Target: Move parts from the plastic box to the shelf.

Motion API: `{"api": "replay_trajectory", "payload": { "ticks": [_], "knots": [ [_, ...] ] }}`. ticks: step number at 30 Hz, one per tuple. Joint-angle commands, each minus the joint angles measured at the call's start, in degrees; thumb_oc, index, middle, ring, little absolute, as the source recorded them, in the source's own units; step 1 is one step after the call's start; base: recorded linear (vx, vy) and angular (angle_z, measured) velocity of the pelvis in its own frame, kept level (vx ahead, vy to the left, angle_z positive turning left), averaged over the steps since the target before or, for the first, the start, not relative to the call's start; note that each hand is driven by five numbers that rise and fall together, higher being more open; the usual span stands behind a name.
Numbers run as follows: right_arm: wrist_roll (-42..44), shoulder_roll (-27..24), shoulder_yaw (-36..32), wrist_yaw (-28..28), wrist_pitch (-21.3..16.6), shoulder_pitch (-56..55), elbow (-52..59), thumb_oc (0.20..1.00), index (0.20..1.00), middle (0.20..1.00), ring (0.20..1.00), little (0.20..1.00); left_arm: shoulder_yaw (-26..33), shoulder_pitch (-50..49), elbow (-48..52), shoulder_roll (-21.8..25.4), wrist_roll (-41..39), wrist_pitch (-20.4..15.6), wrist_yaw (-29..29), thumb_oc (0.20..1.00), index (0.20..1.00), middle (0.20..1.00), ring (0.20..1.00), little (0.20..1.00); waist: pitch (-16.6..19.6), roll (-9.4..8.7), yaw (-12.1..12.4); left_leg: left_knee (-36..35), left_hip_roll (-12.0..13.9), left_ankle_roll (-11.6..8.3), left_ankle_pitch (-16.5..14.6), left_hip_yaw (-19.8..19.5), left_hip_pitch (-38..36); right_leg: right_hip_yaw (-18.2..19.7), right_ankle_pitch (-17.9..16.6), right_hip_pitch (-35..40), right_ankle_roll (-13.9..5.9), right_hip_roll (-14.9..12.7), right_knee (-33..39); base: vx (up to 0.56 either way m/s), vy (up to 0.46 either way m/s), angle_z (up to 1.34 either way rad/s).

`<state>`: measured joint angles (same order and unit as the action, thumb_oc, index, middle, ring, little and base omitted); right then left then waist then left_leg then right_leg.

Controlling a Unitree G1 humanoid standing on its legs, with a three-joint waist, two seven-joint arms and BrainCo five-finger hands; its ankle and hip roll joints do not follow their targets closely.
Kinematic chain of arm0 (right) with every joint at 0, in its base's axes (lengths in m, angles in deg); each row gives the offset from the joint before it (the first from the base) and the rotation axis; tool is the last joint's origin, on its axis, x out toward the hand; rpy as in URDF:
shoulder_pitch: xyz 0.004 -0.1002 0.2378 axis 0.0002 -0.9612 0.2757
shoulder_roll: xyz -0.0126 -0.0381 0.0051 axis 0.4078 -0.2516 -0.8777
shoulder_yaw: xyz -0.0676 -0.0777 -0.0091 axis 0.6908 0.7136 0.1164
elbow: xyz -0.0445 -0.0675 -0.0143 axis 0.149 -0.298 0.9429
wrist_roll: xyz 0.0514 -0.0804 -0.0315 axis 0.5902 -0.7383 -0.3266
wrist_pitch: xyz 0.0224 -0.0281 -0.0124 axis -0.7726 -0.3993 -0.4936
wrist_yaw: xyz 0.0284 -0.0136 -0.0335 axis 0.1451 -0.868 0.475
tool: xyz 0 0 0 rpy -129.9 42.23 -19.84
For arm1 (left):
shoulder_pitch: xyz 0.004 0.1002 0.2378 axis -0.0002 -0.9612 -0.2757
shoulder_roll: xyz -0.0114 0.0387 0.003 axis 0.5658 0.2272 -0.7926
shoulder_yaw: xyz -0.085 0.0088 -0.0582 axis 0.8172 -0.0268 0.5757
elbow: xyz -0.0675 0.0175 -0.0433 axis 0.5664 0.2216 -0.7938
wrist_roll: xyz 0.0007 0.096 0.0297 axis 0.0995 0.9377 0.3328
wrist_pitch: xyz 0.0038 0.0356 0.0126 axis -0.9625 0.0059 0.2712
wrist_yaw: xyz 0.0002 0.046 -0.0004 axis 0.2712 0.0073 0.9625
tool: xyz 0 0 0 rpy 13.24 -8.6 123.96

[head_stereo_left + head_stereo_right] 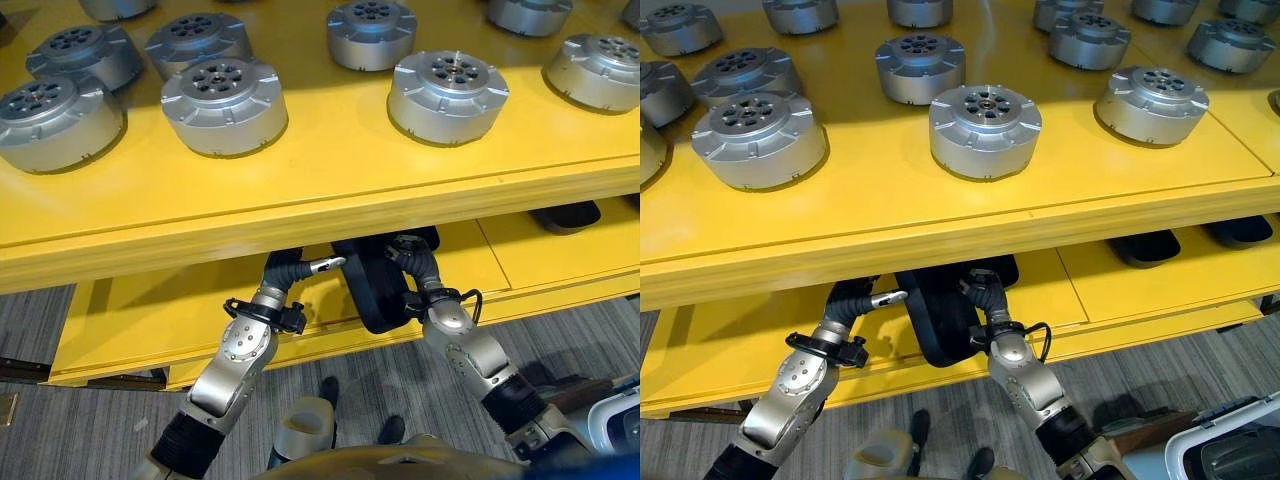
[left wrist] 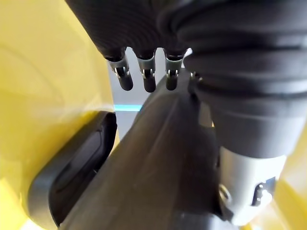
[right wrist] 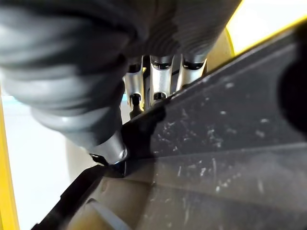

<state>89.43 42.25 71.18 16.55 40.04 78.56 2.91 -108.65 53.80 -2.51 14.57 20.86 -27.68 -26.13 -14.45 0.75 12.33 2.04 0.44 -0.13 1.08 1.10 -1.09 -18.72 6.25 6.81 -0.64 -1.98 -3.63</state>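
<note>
A black plastic box (image 1: pixel 375 292) hangs tilted just under the yellow shelf's top board (image 1: pixel 300 210), over the lower board (image 1: pixel 1110 285). My left hand (image 1: pixel 296 268) is open at its left rim: the fingers (image 2: pixel 146 76) reach past the edge and the thumb is by the near side of the box (image 2: pixel 158 158). My right hand (image 1: pixel 415 262) holds the right rim (image 3: pixel 216 124), with its thumb inside the edge and the fingers on the outside. Several round silver parts (image 1: pixel 225 105) (image 1: pixel 985 128) stand on the top board. The box's contents are hidden.
Flat black trays (image 1: pixel 1145 247) (image 1: pixel 1240 232) lie on the lower board at the right. A white bin (image 1: pixel 1230 450) stands on the grey floor at the lower right. The top board's front edge overhangs both hands closely.
</note>
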Motion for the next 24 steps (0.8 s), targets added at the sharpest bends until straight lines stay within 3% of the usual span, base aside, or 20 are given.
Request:
{"api": "replay_trajectory", "payload": {
  "ticks": [1,2,3,4,5,9,11,15,17,18,20,21,24],
  "knots": [
    [1.83,1.52,-0.87,-1.27,-5.26,2.03,5.12,0.2,0.2,0.2,0.2,0.2,1.6,1.89,4.24,-0.03,-0.76,-4.23,0.46,1.0,1.0,1.0,1.0,1.0,-0.38,-1.66,-0.4,2.41,-4.07,0.48,-1.78,2.99,-0.47,3.47,-5.83,0.14,-3.27,0.8,2.17,-0.01,-0.039,0.13],
    [1.83,1.52,-0.87,-1.27,-5.26,2.03,5.12,0.2,0.2,0.2,0.2,0.2,1.6,1.89,4.24,-0.03,-0.76,-4.23,0.46,1.0,1.0,1.0,1.0,1.0,-0.38,-1.66,-0.4,2.42,-4.07,0.48,-1.79,2.99,-0.45,3.46,-5.83,0.13,-3.27,0.8,2.17,-0.02,-0.057,0.17],
    [2.07,1.64,-1.04,0.4,-5.47,1.55,5.43,0.2,0.2,0.2,0.2,0.2,0.69,2.9,3.74,-0.47,-0.64,-3.83,-0.05,1.0,1.0,1.0,1.0,1.0,-1.5,-1.65,-2.13,7.0,-1.25,-0.59,-2.43,11.15,0.83,0.96,-5.86,0.44,-2.91,-0.52,1.24,-0.06,-0.071,0.5],
    [2.07,2.0,-1.42,1.16,-5.8,1.41,5.08,0.2,0.2,0.2,0.2,0.2,-0.76,4.21,3.02,-0.76,-0.31,-3.66,0.12,1.0,1.0,1.0,1.0,1.0,-2.34,-1.71,-4.06,11.98,4.18,-2.08,-2.33,17.79,3.41,-1.53,-5.06,0.26,-2.01,-1.79,-0.43,-0.09,-0.063,2.04],
    [1.95,2.11,-1.61,0.2,-6.33,2.07,3.65,0.2,0.2,0.2,0.2,0.2,-1.21,4.32,2.56,-0.96,0.04,-4.2,0.73,1.0,1.0,1.0,1.0,1.0,-2.98,-1.49,-4.42,15.11,6.68,-2.35,-2.67,17.52,4.58,-2.14,-3.95,-0.29,-1.18,-2.43,-2.56,-0.1,-0.003,1.95],
    [1.44,1.9,-1.98,-2.22,-5.67,3.91,2.3,0.2,0.2,0.2,0.2,0.2,-0.73,3.82,2.75,-1.02,-0.33,-5.05,1.87,1.0,1.0,1.0,1.0,1.0,-2.52,-0.44,-4.8,15.8,10.59,-3.48,-0.39,14.33,4.0,-1.6,-1.77,-3.03,0.24,-3.44,-6.27,-0.08,0.138,0.29],
    [2.0,0.53,-1.56,-3.87,-3.64,4.21,3.33,0.2,0.2,0.2,0.2,0.2,0.78,2.79,3.11,-1.06,-1.57,-6.34,2.63,1.0,1.0,1.0,1.0,1.0,-0.85,0.61,-5.51,12.89,16.32,-5.54,5.94,7.69,3.12,1.31,0.52,-6.9,0.92,-4.78,-9.46,-0.12,0.379,-0.29],
    [1.63,-0.35,-0.48,-4.5,-3.05,4.59,4.47,0.2,0.2,0.2,0.2,0.2,1.29,2.81,2.58,-0.98,-1.84,-7.95,4.34,1.0,1.0,1.0,1.0,1.0,-0.87,1.76,-6.33,10.05,20.06,-6.41,11.32,4.24,3.13,3.1,2.3,-10.15,0.88,-6.38,-14.01,-0.08,0.34,-0.14],
    [1.13,-0.87,0.15,-4.53,-2.59,5.65,4.95,0.2,0.2,0.2,0.2,0.2,1.07,3.72,1.99,-1.35,-2.65,-9.03,6.14,1.0,1.0,1.0,1.0,1.0,-1.45,2.86,-6.88,7.72,21.17,-6.88,14.56,1.92,3.09,4.19,3.27,-12.7,0.68,-7.65,-17.49,-0.14,0.56,0.07],
    [1.14,-1.36,0.66,-4.69,-1.99,6.58,4.98,0.2,0.2,0.2,0.2,0.2,0.97,4.08,1.43,-1.81,-3.08,-9.76,7.34,1.0,1.0,1.0,1.0,1.0,-1.77,3.31,-6.6,7.18,20.15,-6.79,14.82,-1.07,3.32,5.41,3.72,-14.52,0.25,-8.63,-19.6,-0.12,0.544,0.06],
    [0.79,-1.19,1.01,-4.39,-1.62,7.12,4.91,0.2,0.2,0.2,0.2,0.2,0.77,4.24,1.32,-1.76,-3.53,-9.92,7.95,1.0,1.0,1.0,1.0,1.0,-2.31,3.57,-6.49,9.37,19.77,-6.85,16.38,-3.32,4.77,6.61,3.9,-15.11,0.56,-8.82,-20.64,-0.09,0.366,-0.17],
    [1.37,-1.41,0.92,-5.08,-0.26,8.79,4.34,0.2,0.2,0.2,0.2,0.2,1.06,5.03,0.22,-2.11,-4.61,-10.17,8.08,1.0,1.0,1.0,1.0,1.0,-2.78,4.21,-6.82,10.17,17.77,-6.58,12.04,-2.4,4.64,6.83,4.07,-16.6,-0.22,-10.26,-22.65,-0.11,0.549,-0.31],
    [1.87,-0.35,0.62,-4.94,0.83,10.63,3.15,0.2,0.2,0.2,0.2,0.2,0.11,7.21,-0.16,-1.86,-4.9,-8.82,9.6,1.0,1.0,1.0,1.0,1.0,-3.98,5.12,-7.23,12.81,15.16,-6.3,7.35,-0.66,5.48,7.46,4.03,-17.08,-1.17,-12.14,-25.18,-0.06,0.492,-0.33]
  ]
}}
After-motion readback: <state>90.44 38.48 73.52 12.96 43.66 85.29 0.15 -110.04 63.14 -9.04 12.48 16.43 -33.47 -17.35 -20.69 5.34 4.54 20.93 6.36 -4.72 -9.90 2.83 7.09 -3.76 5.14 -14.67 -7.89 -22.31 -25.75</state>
